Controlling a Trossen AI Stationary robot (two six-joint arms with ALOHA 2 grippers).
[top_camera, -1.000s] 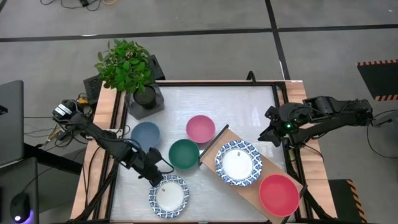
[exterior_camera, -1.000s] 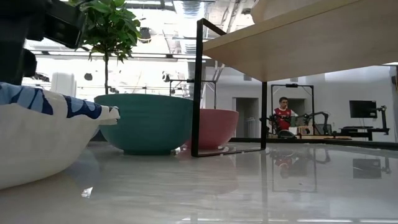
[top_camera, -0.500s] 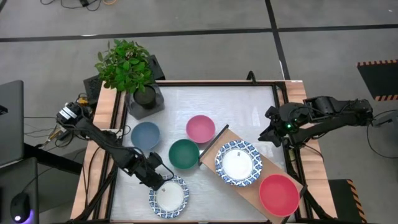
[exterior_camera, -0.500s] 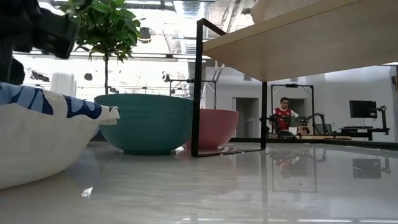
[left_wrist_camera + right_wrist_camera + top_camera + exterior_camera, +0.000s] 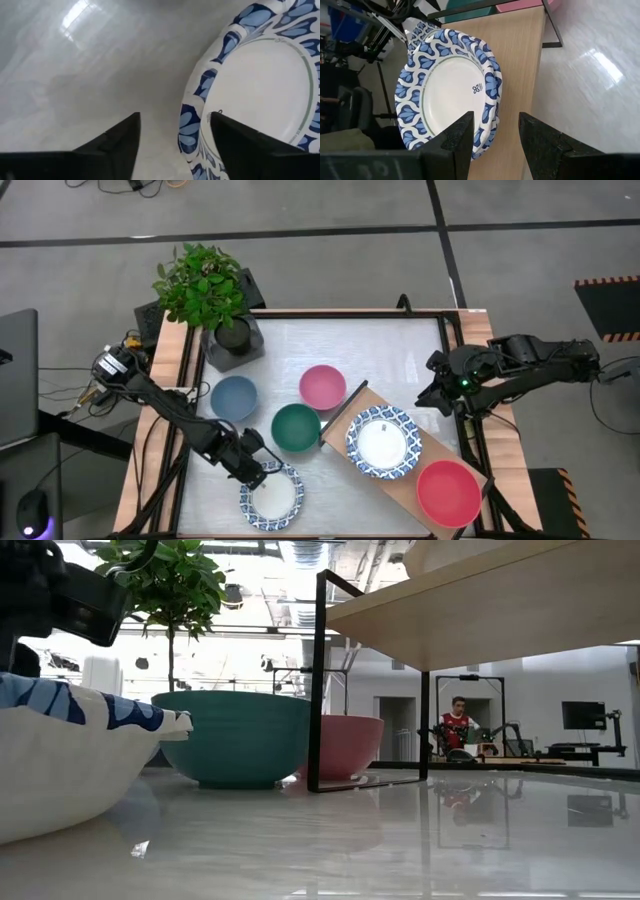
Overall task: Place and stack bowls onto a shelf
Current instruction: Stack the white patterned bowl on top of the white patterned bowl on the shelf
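White with a blue patterned rim, one bowl (image 5: 271, 496) sits on the tabletop (image 5: 380, 350) near its front edge. The left gripper (image 5: 254, 472) is at this bowl's rim; in the left wrist view one finger (image 5: 240, 140) stands over the bowl's inside and the other (image 5: 117, 140) outside over the table, so the jaws are spread astride the rim (image 5: 192, 120) and I cannot tell whether they touch it.

Just behind this bowl stand the dark green bowl (image 5: 296, 427), the slate blue bowl (image 5: 234, 396) and the pink bowl (image 5: 322, 386), all on the tabletop, apart from one another.

The light-wood shelf (image 5: 345, 412) lies at a slant toward the right front corner. On it rest a stack of blue-patterned white bowls (image 5: 384, 442) and, nearer the corner, the red bowl (image 5: 448, 491).

The right gripper (image 5: 433, 395) waits at the table's right edge, beside the shelf; its jaws are parted and empty, pointing at the stack (image 5: 450, 85).

A potted plant (image 5: 200, 285) stands at the back left corner.
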